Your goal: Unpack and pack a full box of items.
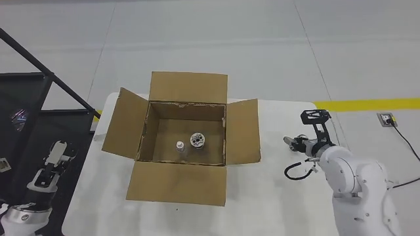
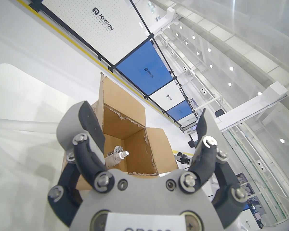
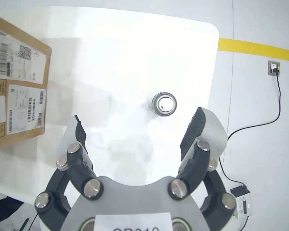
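While the open cardboard box [image 1: 189,86] sits on the tabletop [image 1: 275,190] with a small white bottle [image 1: 180,146] and a round tin [image 1: 197,139] on its floor (flaps folded outward), the right gripper [image 3: 138,117] hangs open above a metal can [image 3: 164,104] right of the box, and the left gripper [image 2: 144,111], also open, hangs beyond the box's left side.

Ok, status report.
Left gripper open, empty. Right gripper open above can on table. Box open, bottle and tin inside. Nothing between gripper and can.

Open cardboard box [image 1: 177,183], flaps spread, holds a white bottle [image 1: 180,146] and round tin [image 1: 197,139]; a metal can [image 3: 164,104] stands outside.
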Tool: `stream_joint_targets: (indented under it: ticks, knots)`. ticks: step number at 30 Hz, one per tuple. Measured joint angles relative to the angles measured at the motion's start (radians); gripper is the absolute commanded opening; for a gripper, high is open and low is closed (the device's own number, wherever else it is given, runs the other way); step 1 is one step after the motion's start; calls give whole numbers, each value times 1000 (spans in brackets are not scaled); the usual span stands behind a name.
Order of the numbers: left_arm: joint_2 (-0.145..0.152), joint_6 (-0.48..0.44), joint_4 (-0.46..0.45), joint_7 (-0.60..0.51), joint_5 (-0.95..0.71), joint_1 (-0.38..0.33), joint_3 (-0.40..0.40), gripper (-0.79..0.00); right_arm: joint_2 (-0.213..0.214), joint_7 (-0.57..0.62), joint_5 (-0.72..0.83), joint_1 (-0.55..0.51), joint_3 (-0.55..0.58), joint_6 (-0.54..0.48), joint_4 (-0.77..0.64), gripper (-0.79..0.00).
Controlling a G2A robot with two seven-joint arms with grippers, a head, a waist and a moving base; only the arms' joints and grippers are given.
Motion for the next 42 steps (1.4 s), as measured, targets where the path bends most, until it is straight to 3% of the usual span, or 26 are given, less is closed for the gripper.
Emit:
stream_joint_targets:
  ticks: [4, 7, 11, 17, 23, 29, 33, 38, 42]
  knots:
    - [0, 0, 0, 0, 0, 0, 0, 0, 4, -8, -6, 45, 6, 14, 118, -62]
    - [0, 0, 0, 0, 0, 0, 0, 0, 7, -22, 10, 84, 4, 6, 203, -357]
    - [0, 0, 0, 0, 0, 0, 0, 0, 10, -46, 11, 125, -5, 5, 294, -425]
    - [0, 0, 0, 0, 0, 0, 0, 0, 13, -54, 3, 174, -24, 27, 388, -785]
    - [0, 0, 0, 0, 0, 0, 0, 0, 17, -80, 0, 155, -32, 39, 310, -785]
    - [0, 0, 0, 0, 0, 0, 0, 0, 17, -64, -29, 87, -76, 63, 26, -785]
    - [0, 0, 0, 0, 0, 0, 0, 0, 12, -74, -11, 61, -157, 27, -187, -785]
    - [0, 0, 0, 0, 0, 0, 0, 0, -1, -94, -27, 128, -321, -13, -275, -785]
    - [0, 0, 0, 0, 0, 0, 0, 0, -26, -105, 23, 268, -500, -76, -178, -785]
